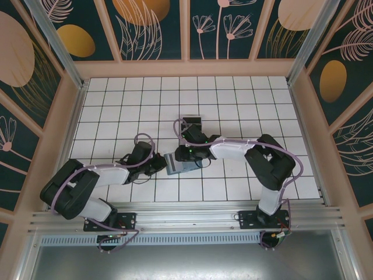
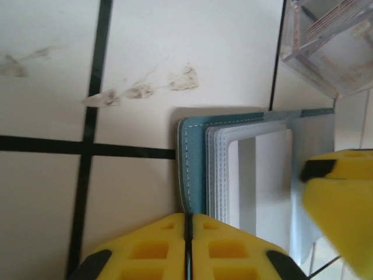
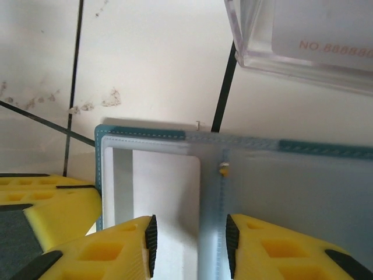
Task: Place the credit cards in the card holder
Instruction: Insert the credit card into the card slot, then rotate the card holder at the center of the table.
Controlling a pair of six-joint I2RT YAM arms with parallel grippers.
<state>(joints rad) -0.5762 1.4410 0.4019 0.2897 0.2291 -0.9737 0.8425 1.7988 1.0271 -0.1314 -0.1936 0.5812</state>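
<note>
The card holder (image 1: 173, 165) lies open on the white tiles: teal cover (image 2: 195, 169), pale blue inside, with a windowed pocket (image 3: 157, 181). My left gripper (image 2: 187, 224) stands at the cover's left edge with its fingers pressed together on that edge. My right gripper (image 3: 189, 245) hovers over the inside with its jaws apart, astride the stitched seam (image 3: 221, 192), and nothing sits between the pads. Its yellow finger (image 2: 341, 204) also crosses the left wrist view. Credit cards with pinkish edges (image 2: 332, 20) stand in a clear box. I cannot tell whether the pale sheet behind the pocket window is a card.
The clear plastic box (image 3: 303, 41) stands just beyond the card holder, near its far right corner, and a card in it is printed with a number. In the top view the box (image 1: 191, 122) is behind the right arm. Wooden walls (image 1: 186, 67) fence the tiled floor.
</note>
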